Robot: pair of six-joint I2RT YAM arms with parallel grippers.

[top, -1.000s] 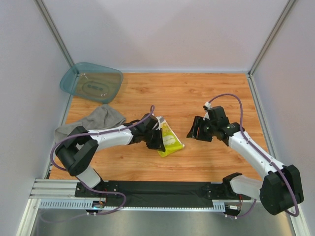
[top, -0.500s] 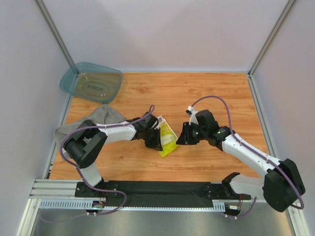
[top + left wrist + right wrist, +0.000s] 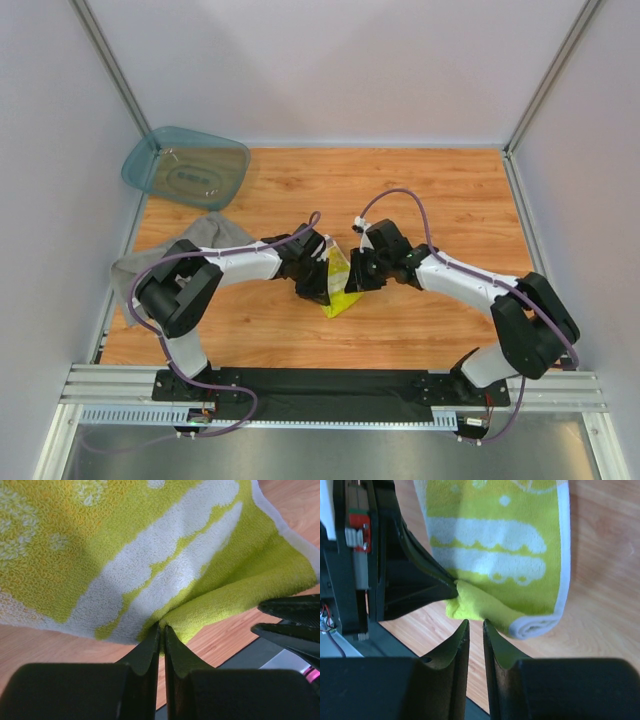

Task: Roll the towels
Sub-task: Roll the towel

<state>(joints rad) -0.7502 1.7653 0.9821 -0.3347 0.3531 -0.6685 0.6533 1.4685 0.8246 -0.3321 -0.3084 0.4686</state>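
Note:
The small yellow-and-white patterned cloth (image 3: 341, 281) lies on the wooden table, its near edge folded up, between my two grippers. My left gripper (image 3: 322, 286) is shut on its lower folded corner; the left wrist view shows the jaws (image 3: 162, 626) pinched on the cloth (image 3: 150, 555). My right gripper (image 3: 354, 279) is right beside the cloth from the right. In the right wrist view its tips (image 3: 474, 623) stand a narrow gap apart just under the cloth's rolled edge (image 3: 500, 555), with nothing between them. The large grey towel (image 3: 205, 241) lies crumpled at the left, partly under the left arm.
A translucent teal tub (image 3: 186, 168) stands at the far left corner. The left gripper's black finger (image 3: 415, 587) is close to my right gripper's left side. Pale walls enclose the table on three sides.
My right arm has swung left from mid-right of the table up to the cloth. My left gripper has kept hold of the cloth, which still lies on the table, little changed.

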